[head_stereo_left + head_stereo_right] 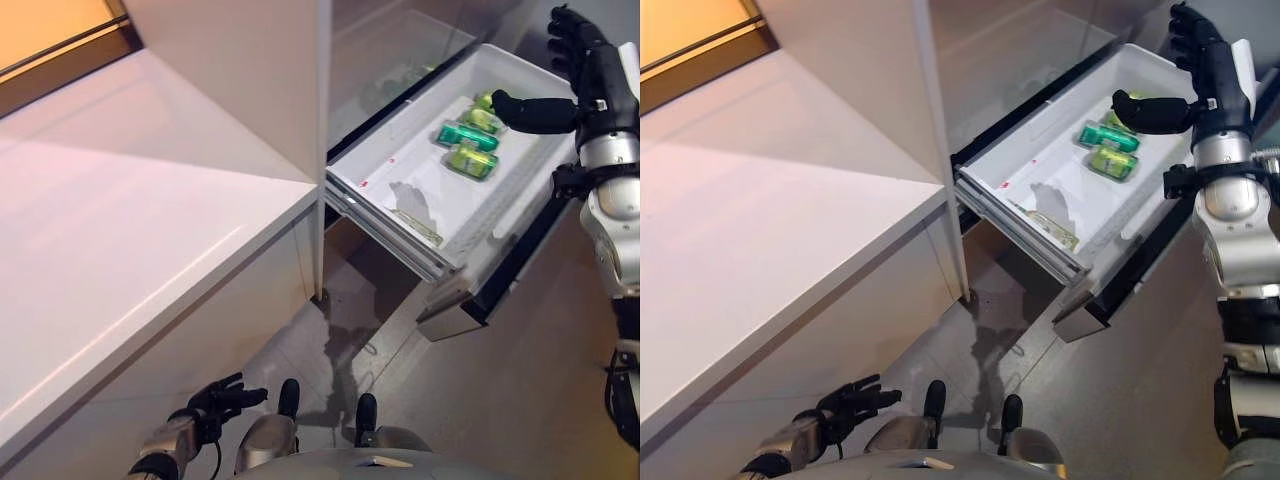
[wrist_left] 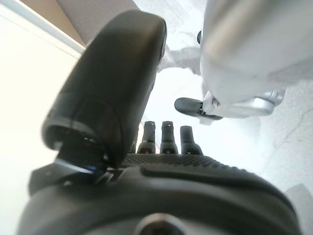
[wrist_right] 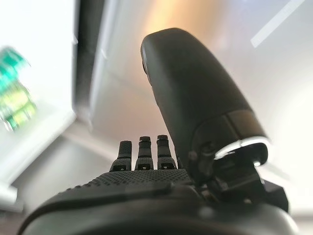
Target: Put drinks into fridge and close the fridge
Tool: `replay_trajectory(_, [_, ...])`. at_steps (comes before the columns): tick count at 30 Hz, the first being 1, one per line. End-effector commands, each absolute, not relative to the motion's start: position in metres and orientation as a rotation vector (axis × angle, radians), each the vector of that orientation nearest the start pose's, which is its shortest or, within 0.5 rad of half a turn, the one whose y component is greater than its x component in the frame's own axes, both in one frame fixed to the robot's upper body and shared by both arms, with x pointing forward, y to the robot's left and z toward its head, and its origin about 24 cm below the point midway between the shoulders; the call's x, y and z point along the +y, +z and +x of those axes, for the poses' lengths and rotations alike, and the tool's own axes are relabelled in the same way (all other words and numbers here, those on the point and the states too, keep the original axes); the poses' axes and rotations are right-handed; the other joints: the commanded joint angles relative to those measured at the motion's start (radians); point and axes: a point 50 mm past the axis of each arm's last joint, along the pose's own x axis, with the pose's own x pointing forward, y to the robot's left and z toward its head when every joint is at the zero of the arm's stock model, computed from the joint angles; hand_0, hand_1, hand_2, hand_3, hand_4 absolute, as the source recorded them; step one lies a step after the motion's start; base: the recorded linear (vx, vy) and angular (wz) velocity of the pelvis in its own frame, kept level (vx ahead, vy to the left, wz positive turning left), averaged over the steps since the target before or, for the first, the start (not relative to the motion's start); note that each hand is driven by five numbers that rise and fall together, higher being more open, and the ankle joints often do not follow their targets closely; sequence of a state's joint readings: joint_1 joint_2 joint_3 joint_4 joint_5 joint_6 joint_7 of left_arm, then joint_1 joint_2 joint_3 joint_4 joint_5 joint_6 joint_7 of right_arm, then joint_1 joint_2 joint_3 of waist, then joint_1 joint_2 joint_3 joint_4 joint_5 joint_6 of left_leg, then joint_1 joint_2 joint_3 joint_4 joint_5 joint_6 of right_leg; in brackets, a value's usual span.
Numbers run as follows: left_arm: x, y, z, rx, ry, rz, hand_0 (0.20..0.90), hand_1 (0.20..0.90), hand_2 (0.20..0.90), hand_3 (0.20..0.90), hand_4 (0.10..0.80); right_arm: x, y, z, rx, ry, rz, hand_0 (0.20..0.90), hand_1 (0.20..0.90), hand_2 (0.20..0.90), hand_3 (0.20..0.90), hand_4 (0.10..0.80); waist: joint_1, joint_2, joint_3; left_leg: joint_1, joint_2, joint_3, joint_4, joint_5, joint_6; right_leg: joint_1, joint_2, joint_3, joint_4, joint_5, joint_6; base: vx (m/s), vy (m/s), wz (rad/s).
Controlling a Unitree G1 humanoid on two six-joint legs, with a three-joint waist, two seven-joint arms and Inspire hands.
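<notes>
A white fridge drawer (image 1: 395,195) stands pulled out at the upper right. Three green drink cans lie in it: one dark green can (image 1: 466,135), a lighter can (image 1: 472,161) beside it and a third can (image 1: 486,116) under the thumb. My right hand (image 1: 580,60) hovers over the drawer's far right side, open, with straight fingers and the thumb stretched toward the cans; it holds nothing. My left hand (image 1: 222,398) hangs low by the floor, open and empty.
A white countertop (image 1: 130,230) fills the left side, with a tall white panel (image 1: 250,80) between it and the fridge. The drawer's dark front (image 1: 480,290) juts out over the grey tiled floor (image 1: 480,400). A paper slip (image 1: 415,225) lies in the drawer.
</notes>
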State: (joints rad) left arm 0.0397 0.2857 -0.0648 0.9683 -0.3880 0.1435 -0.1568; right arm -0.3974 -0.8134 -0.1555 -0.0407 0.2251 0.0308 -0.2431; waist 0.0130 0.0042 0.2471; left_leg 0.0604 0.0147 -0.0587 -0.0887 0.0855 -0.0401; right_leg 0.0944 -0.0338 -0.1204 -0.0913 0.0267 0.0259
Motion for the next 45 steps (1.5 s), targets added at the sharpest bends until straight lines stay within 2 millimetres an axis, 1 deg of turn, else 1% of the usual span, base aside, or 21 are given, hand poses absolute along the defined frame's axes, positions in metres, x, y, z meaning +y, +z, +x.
replay_trajectory(1, [0.253, -0.153, 0.08, 1.192, 0.159, -0.104, 0.9, 0.9, 0.9, 0.9, 0.8, -0.296, 0.282, 0.24, -0.952, -0.589, -0.389, 0.9, 0.9, 0.9, 0.9, 0.8, -0.034, -0.015, -0.132, 0.017, -0.049, 0.072, 0.013, -0.105, 0.065, -0.054, 0.015, 0.064, 0.051, 0.003, 0.023, 0.006, -0.007, -0.07])
replay_trajectory(3, [0.25, -0.155, 0.075, 1.199, 0.159, -0.104, 0.9, 0.9, 0.9, 0.9, 0.8, -0.308, 0.265, 0.227, -0.955, -0.677, -0.267, 0.9, 0.9, 0.9, 0.9, 0.8, -0.046, -0.009, -0.136, 0.02, -0.049, 0.078, 0.017, -0.11, 0.066, -0.057, 0.016, 0.071, 0.06, -0.004, 0.022, 0.009, -0.014, -0.12])
replay_trajectory(4, [0.246, -0.156, 0.071, 1.2, 0.162, -0.104, 0.9, 0.9, 0.9, 0.9, 0.8, -0.318, 0.25, 0.216, -0.937, -0.757, -0.19, 0.9, 0.9, 0.9, 0.9, 0.8, -0.054, -0.004, -0.133, 0.017, -0.05, 0.084, 0.033, -0.109, 0.069, -0.062, 0.014, 0.075, 0.078, -0.005, 0.019, 0.042, -0.015, -0.16])
replay_trajectory(6, [0.244, -0.157, 0.069, 1.202, 0.163, -0.1, 0.9, 0.9, 0.9, 0.9, 0.8, -0.325, 0.237, 0.207, -0.915, -0.822, -0.146, 0.9, 0.9, 0.9, 0.9, 0.8, -0.06, 0.001, -0.132, 0.021, -0.048, 0.088, 0.055, -0.128, 0.072, -0.06, 0.014, 0.078, 0.104, -0.028, 0.015, 0.076, -0.021, -0.17])
replay_trajectory(7, [0.242, -0.158, 0.065, 1.207, 0.165, -0.105, 0.9, 0.9, 0.9, 0.9, 0.8, -0.334, 0.219, 0.198, -0.87, -0.919, -0.101, 0.9, 0.9, 0.9, 0.9, 0.8, -0.069, 0.009, -0.122, 0.017, -0.049, 0.09, 0.097, -0.141, 0.076, -0.065, 0.013, 0.077, 0.15, -0.046, 0.008, 0.082, -0.034, -0.15])
replay_trajectory(8, [0.242, -0.158, 0.064, 1.209, 0.169, -0.105, 0.9, 0.9, 0.9, 0.9, 0.8, -0.338, 0.21, 0.195, -0.834, -0.965, -0.075, 0.9, 0.9, 0.9, 0.9, 0.8, -0.072, 0.01, -0.118, 0.012, -0.05, 0.089, 0.118, -0.149, 0.078, -0.07, 0.013, 0.076, 0.172, -0.058, 0.004, 0.089, -0.037, -0.08])
replay_trajectory(10, [0.239, -0.158, 0.063, 1.214, 0.168, -0.105, 0.9, 0.9, 0.9, 0.9, 0.8, -0.347, 0.177, 0.188, -0.702, -1.041, 0.029, 0.9, 0.9, 0.9, 0.9, 0.8, -0.085, 0.014, -0.093, 0.001, -0.053, 0.088, 0.175, -0.166, 0.087, -0.084, 0.01, 0.069, 0.24, -0.084, -0.005, 0.059, -0.022, -0.05])
replay_trajectory(14, [0.234, -0.158, 0.06, 1.214, 0.175, -0.11, 0.9, 0.9, 0.9, 0.9, 0.8, -0.349, 0.123, 0.18, -0.465, -1.071, 0.119, 0.9, 0.9, 0.9, 0.9, 0.8, -0.101, 0.017, -0.054, -0.021, -0.071, 0.086, 0.267, -0.207, 0.102, -0.106, 0.001, 0.069, 0.321, -0.123, -0.022, 0.04, -0.019, 0.01])
replay_trajectory(17, [0.234, -0.159, 0.053, 1.231, 0.189, -0.114, 0.9, 0.9, 0.9, 0.9, 0.8, -0.345, 0.094, 0.179, -0.304, -0.997, 0.128, 0.9, 0.9, 0.9, 0.9, 0.8, -0.113, 0.02, -0.032, -0.033, -0.082, 0.089, 0.314, -0.231, 0.105, -0.114, 0.002, 0.071, 0.361, -0.149, -0.032, 0.101, -0.03, 0.01])
replay_trajectory(19, [0.231, -0.159, 0.054, 1.235, 0.191, -0.117, 0.9, 0.9, 0.9, 0.9, 0.8, -0.345, 0.086, 0.182, -0.236, -0.935, 0.123, 0.9, 0.9, 0.9, 0.9, 0.8, -0.121, 0.026, -0.019, -0.046, -0.085, 0.089, 0.326, -0.23, 0.104, -0.124, 0.004, 0.072, 0.374, -0.156, -0.039, 0.048, 0.0, -0.1])
replay_trajectory(22, [0.231, -0.158, 0.066, 1.213, 0.189, -0.126, 0.9, 0.9, 0.9, 0.9, 0.8, -0.341, 0.086, 0.195, -0.194, -0.835, 0.131, 0.9, 0.9, 0.9, 0.9, 0.8, -0.133, 0.042, 0.012, -0.099, -0.086, 0.092, 0.35, -0.214, 0.101, -0.187, 0.006, 0.08, 0.413, -0.155, -0.05, -0.073, 0.014, -0.18])
replay_trajectory(24, [0.229, -0.156, 0.08, 1.182, 0.191, -0.137, 0.9, 0.9, 0.9, 0.9, 0.8, -0.338, 0.093, 0.207, -0.202, -0.779, 0.114, 0.9, 0.9, 0.9, 0.9, 0.8, -0.138, 0.054, 0.038, -0.148, -0.086, 0.096, 0.376, -0.208, 0.101, -0.246, 0.007, 0.085, 0.452, -0.158, -0.058, -0.188, 0.019, -0.05])
replay_trajectory(25, [0.23, -0.153, 0.091, 1.153, 0.193, -0.146, 0.9, 0.9, 0.9, 0.9, 0.8, -0.335, 0.102, 0.218, -0.22, -0.741, 0.1, 0.9, 0.9, 0.9, 0.9, 0.8, -0.141, 0.063, 0.061, -0.189, -0.089, 0.097, 0.399, -0.204, 0.1, -0.289, 0.007, 0.087, 0.48, -0.161, -0.064, -0.222, 0.028, -0.05])
replay_trajectory(28, [0.228, -0.15, 0.107, 1.108, 0.19, -0.158, 0.9, 0.9, 0.9, 0.9, 0.8, -0.329, 0.117, 0.237, -0.253, -0.652, 0.057, 0.9, 0.9, 0.9, 0.9, 0.8, -0.145, 0.081, 0.105, -0.251, -0.088, 0.099, 0.439, -0.194, 0.094, -0.352, 0.004, 0.09, 0.525, -0.164, -0.075, -0.122, 0.022, -0.07])
replay_trajectory(31, [0.225, -0.149, 0.116, 1.078, 0.174, -0.156, 0.9, 0.9, 0.9, 0.9, 0.8, -0.322, 0.13, 0.251, -0.278, -0.572, 0.018, 0.9, 0.9, 0.9, 0.9, 0.8, -0.145, 0.098, 0.133, -0.298, -0.091, 0.096, 0.462, -0.184, 0.089, -0.403, 0.006, 0.095, 0.556, -0.166, -0.083, -0.094, 0.033, -0.03])
replay_trajectory(34, [0.222, -0.143, 0.133, 1.024, 0.156, -0.152, 0.9, 0.9, 0.9, 0.9, 0.8, -0.308, 0.155, 0.273, -0.343, -0.488, -0.038, 0.9, 0.9, 0.9, 0.9, 0.8, -0.137, 0.116, 0.169, -0.347, -0.094, 0.101, 0.474, -0.171, 0.089, -0.462, 0.009, 0.092, 0.577, -0.162, -0.088, -0.153, 0.011, -0.02])
replay_trajectory(35, [0.222, -0.142, 0.135, 1.02, 0.154, -0.152, 0.9, 0.9, 0.9, 0.9, 0.8, -0.305, 0.159, 0.276, -0.351, -0.472, -0.037, 0.9, 0.9, 0.9, 0.9, 0.8, -0.135, 0.118, 0.172, -0.354, -0.094, 0.101, 0.476, -0.169, 0.089, -0.469, 0.01, 0.092, 0.579, -0.161, -0.088, -0.103, -0.008, -0.02])
replay_trajectory(37, [0.219, -0.14, 0.144, 0.998, 0.149, -0.144, 0.9, 0.9, 0.9, 0.9, 0.8, -0.289, 0.171, 0.292, -0.371, -0.394, -0.062, 0.9, 0.9, 0.9, 0.9, 0.8, -0.127, 0.122, 0.188, -0.38, -0.099, 0.099, 0.496, -0.171, 0.089, -0.496, 0.009, 0.089, 0.598, -0.164, -0.092, -0.096, -0.021, -0.03])
replay_trajectory(39, [0.217, -0.139, 0.148, 0.988, 0.143, -0.145, 0.9, 0.9, 0.9, 0.9, 0.8, -0.279, 0.178, 0.3, -0.381, -0.357, -0.071, 0.9, 0.9, 0.9, 0.9, 0.8, -0.122, 0.126, 0.196, -0.396, -0.101, 0.101, 0.509, -0.172, 0.089, -0.51, 0.007, 0.087, 0.609, -0.165, -0.095, -0.071, -0.009, -0.02])
replay_trajectory(40, [0.215, -0.138, 0.152, 0.981, 0.138, -0.138, 0.9, 0.9, 0.9, 0.9, 0.8, -0.266, 0.184, 0.31, -0.381, -0.291, -0.099, 0.9, 0.9, 0.9, 0.9, 0.8, -0.115, 0.128, 0.206, -0.412, -0.104, 0.101, 0.537, -0.183, 0.088, -0.52, 0.001, 0.083, 0.632, -0.176, -0.096, 0.0, 0.0, 0.0])
replay_trajectory(45, [0.203, -0.136, 0.161, 0.969, 0.113, -0.132, 0.9, 0.9, 0.9, 0.9, 0.8, -0.229, 0.194, 0.33, -0.377, -0.146, -0.156, 0.9, 0.9, 0.9, 0.9, 0.8, -0.095, 0.144, 0.215, -0.446, -0.112, 0.109, 0.595, -0.199, 0.087, -0.544, -0.013, 0.072, 0.681, -0.19, -0.103, 0.003, 0.032, 0.08])
